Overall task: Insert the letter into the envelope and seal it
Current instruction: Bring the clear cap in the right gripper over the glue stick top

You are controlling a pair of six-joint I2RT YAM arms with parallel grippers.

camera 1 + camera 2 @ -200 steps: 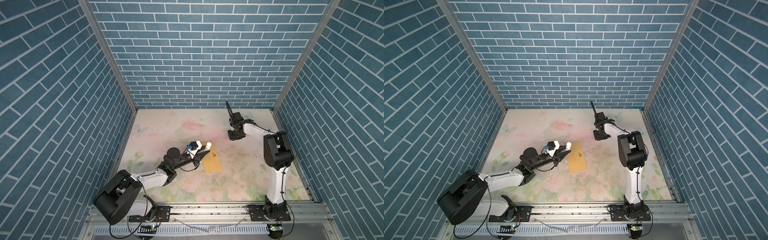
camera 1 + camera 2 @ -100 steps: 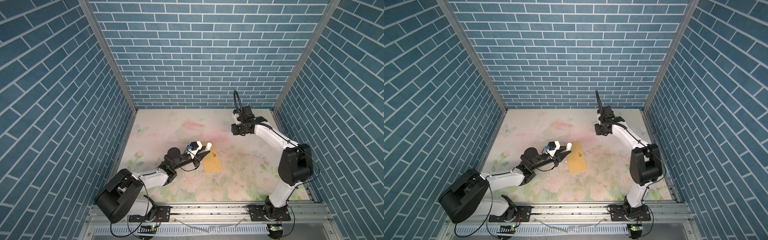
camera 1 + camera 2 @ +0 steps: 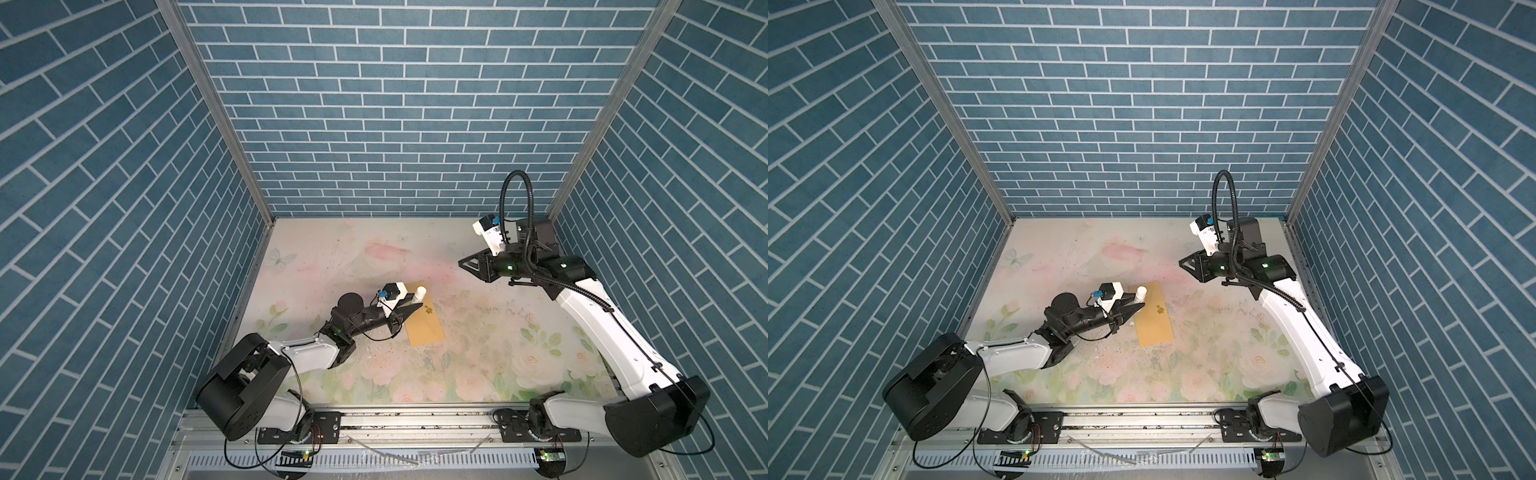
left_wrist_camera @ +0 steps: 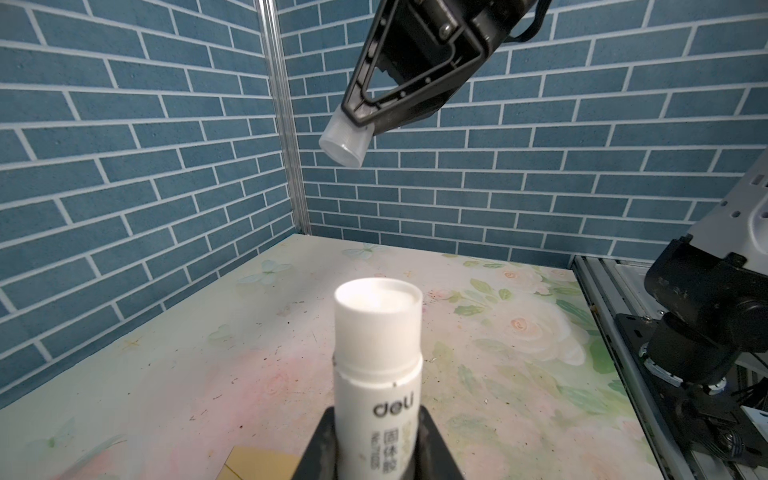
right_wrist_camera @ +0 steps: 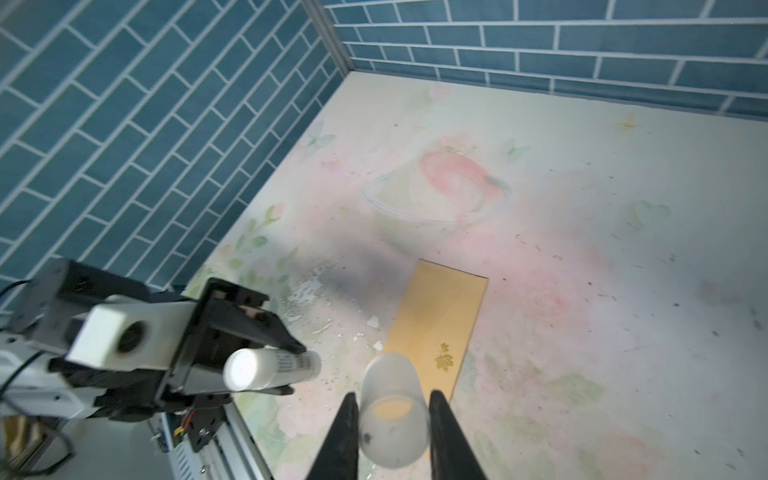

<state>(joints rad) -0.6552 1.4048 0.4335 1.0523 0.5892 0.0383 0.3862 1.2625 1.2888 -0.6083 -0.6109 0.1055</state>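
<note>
The left gripper [image 4: 376,436] is clamped on one white glue stick [image 4: 377,353], its jaws pressed against the tube's printed body and the uncapped end pointing away from the wrist; in both top views this gripper [image 3: 409,309] is held well above the table with the stick [image 3: 419,294] angled up past the far end of the envelope. The right gripper [image 5: 394,419] is closed on one translucent frosted cap [image 5: 392,409], open mouth facing the wrist camera; the left wrist view shows that cap [image 4: 344,141] jutting from the jaw tips, held high in the air. In a top view the right gripper [image 3: 1185,262] hangs well apart from the left one, toward the back right. One mustard-yellow envelope [image 3: 424,318] lies flat on the floral table [image 3: 478,353], flap shut, with one small gold emblem [image 5: 444,357] on it. The letter is not visible anywhere. Small white flecks [image 5: 328,324] litter the table beside the envelope.
</note>
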